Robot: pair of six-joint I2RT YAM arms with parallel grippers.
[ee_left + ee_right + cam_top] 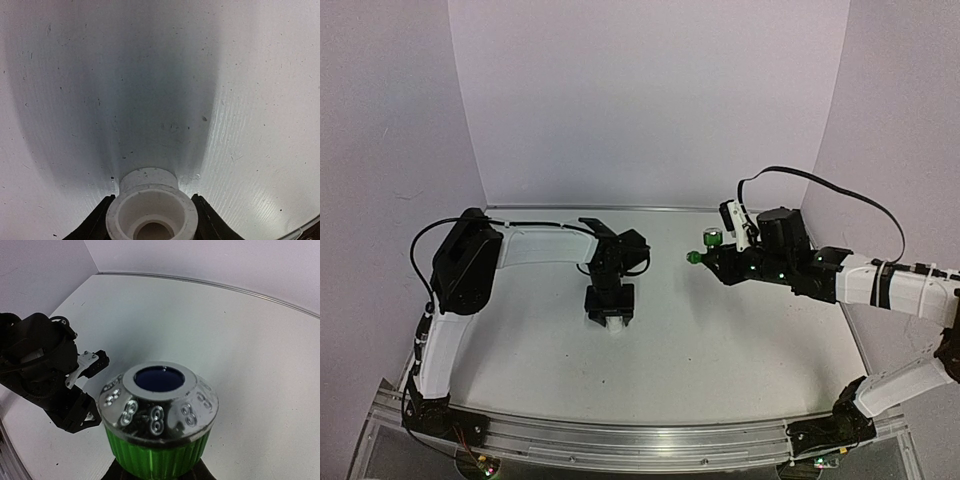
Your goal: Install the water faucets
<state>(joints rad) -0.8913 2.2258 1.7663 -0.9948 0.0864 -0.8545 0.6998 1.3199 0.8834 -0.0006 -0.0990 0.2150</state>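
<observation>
The short white plastic pipe fitting (151,210) is being clamped between the fingers of the left gripper (610,310), low over the white worktop (720,340). Whether it is touching the surface cannot be told. Its open socket is being turned toward the wrist camera, and a narrower bore is showing inside.

The small green plastic tap (712,238) is being held clear of the worktop by the right gripper (720,258), with one green end projecting toward the left arm. Its ribbed knob is being shown capped in chrome with a blue centre.

The step in hand is judged to be the bringing together of the two parts, which are being held well apart. For the next move, the tap's end and the socket are being required on one axis before insertion.
</observation>
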